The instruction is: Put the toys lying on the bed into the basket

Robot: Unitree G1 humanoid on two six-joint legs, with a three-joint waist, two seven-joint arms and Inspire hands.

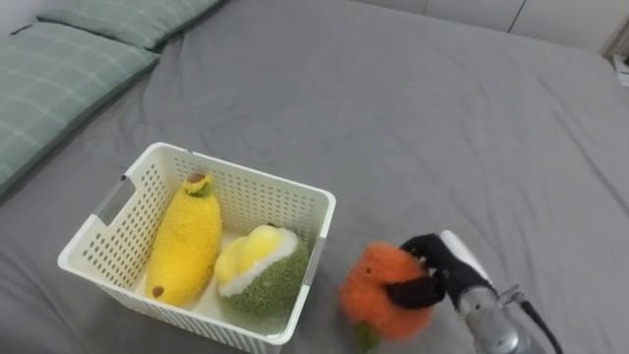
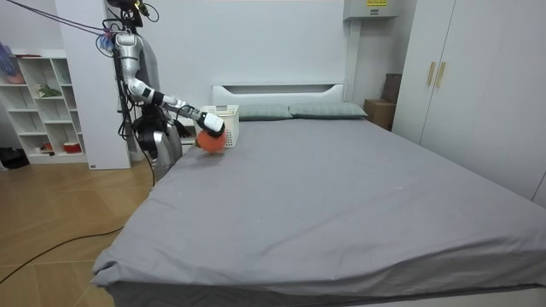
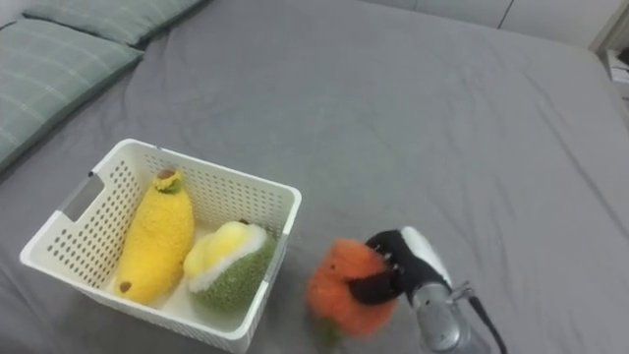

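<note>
My right hand (image 1: 437, 272) is shut on a fuzzy orange plush toy (image 1: 378, 293) and holds it just to the right of a white lattice basket (image 1: 147, 177) on the grey bed (image 1: 413, 118). Inside the basket lie a yellow banana plush (image 1: 185, 241) and a yellow-and-green durian plush (image 1: 261, 271). The right eye view has the same hand (image 3: 398, 264) on the orange plush (image 3: 344, 290) beside the basket (image 3: 113, 162). In the room view I stand at the bed's far corner with that arm stretched out beside the basket (image 2: 225, 117), holding the orange plush (image 2: 212, 141).
Two green checked pillows (image 1: 69, 69) lie at the head of the bed, left of the basket. Wide bare grey sheet spreads to the right and ahead. In the room view a white shelf unit (image 2: 43, 111) stands behind me and wardrobes (image 2: 478, 85) fill the room view's right.
</note>
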